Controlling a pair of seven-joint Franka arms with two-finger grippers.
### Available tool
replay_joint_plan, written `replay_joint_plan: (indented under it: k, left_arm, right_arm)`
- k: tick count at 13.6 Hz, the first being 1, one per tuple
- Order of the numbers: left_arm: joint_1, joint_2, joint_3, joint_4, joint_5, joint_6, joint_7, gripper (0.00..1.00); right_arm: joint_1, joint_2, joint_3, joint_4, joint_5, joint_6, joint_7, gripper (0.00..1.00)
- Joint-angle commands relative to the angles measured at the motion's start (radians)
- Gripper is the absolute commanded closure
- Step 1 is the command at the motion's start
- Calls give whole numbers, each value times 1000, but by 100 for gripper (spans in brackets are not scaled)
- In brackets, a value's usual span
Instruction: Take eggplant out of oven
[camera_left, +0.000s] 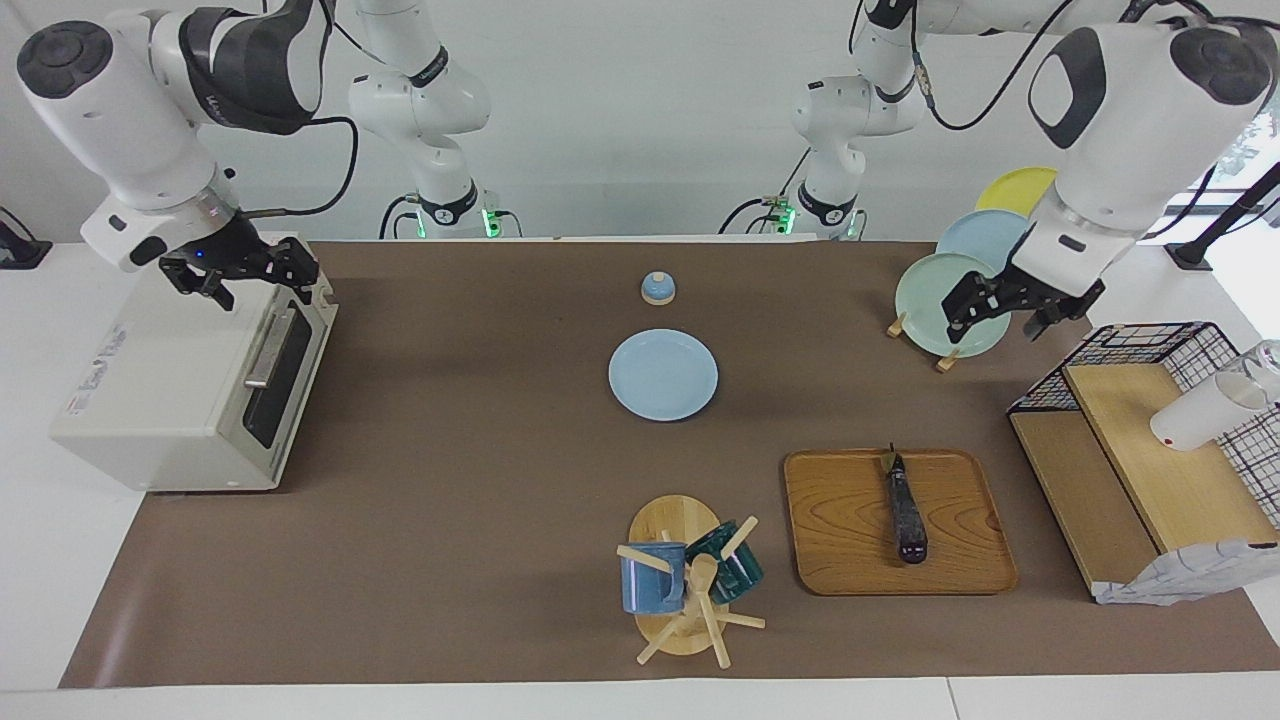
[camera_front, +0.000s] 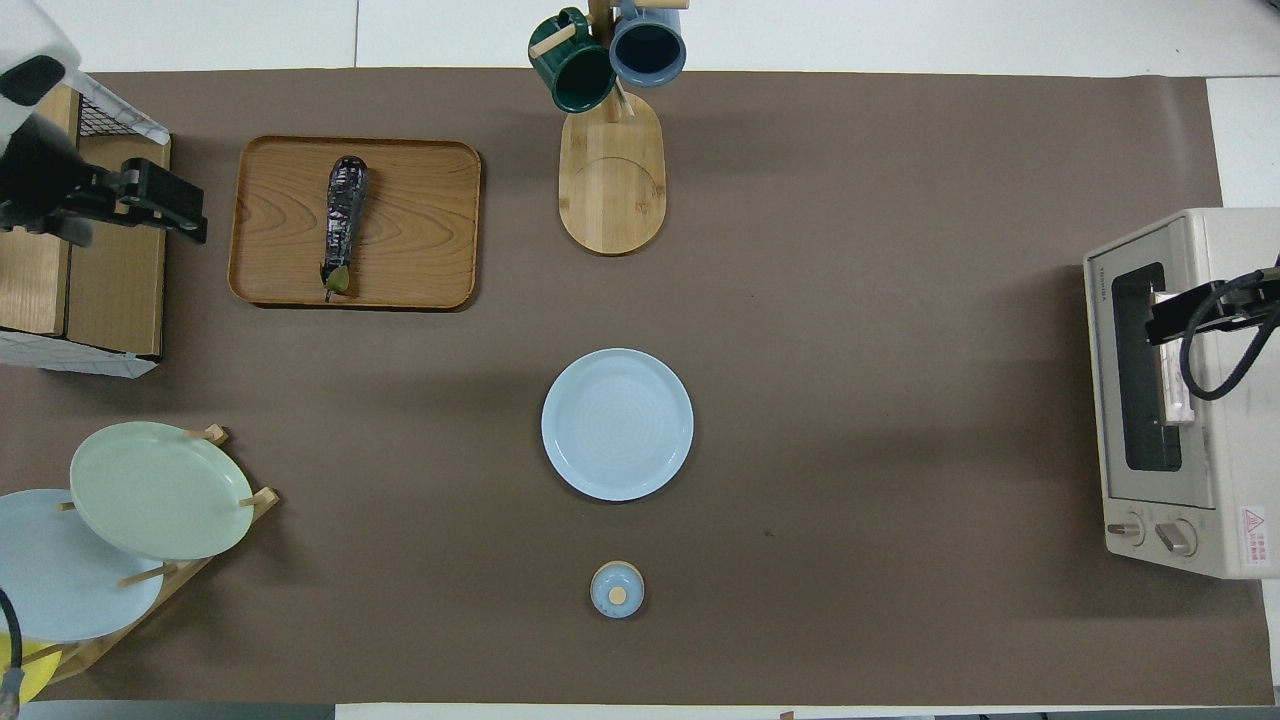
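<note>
In the facing view, the slim, dark purple-black eggplant (camera_left: 905, 510) lies lengthwise on a rectangular wooden tray (camera_left: 850, 525), its small green stem tip pointing toward the robots and its glossy rounded end pointing away. The boxy cream-white toaster oven (camera_left: 170, 400) sits at the right arm's end of the table with its glass door shut; the eggplant is well apart from it. The right gripper (camera_left: 262, 272) hangs over the oven's top edge above the metal bar handle, fingers spread, holding nothing. The left gripper (camera_left: 1000, 310) hangs near the black wire basket, fingers parted and empty. This view also shows a white cup (camera_left: 1200, 410) lying in the black wire basket (camera_left: 1150, 345).

In the overhead view, the eggplant (camera_front: 345, 220) shows a mottled sheen along its skin and a green leaf-like stem (camera_front: 338, 280) at the end nearer the robots, lying on the tray (camera_front: 420, 230). The oven's (camera_front: 1230, 250) two control knobs (camera_front: 1150, 532) show here. The right gripper (camera_front: 1205, 310) is over the oven door; the left gripper (camera_front: 150, 195) is over the basket's wooden shelf (camera_front: 110, 290). A round light blue plate (camera_front: 617, 423) lies mid-table.
</note>
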Motion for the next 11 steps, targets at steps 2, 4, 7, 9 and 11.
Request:
replay_joint_plan:
  k: [2,4,7,9,11]
  left_arm:
    - [27,-174,4,-241,-15,0,-7,0]
    - [31,-240,4,-359,-15,40,-7,0]
    - [21,-271,7,-430,-18,80,-21,0]
    - [-25,-251,62,-383,-69,66,-45,0]
    - [-29,-236,83,-346,-104,42,-48,0]
  right_arm:
    - [-25,6,66,31,17,-28,81,0]
    - [-25,-11,66,14,12,-13,76,0]
    - [-11,-49,64,-36,9,19,72,0]
    - [18,-46,49,-36,-7,21,72,0]
    - [67,-41,-9,-32,-8,21,73,0]
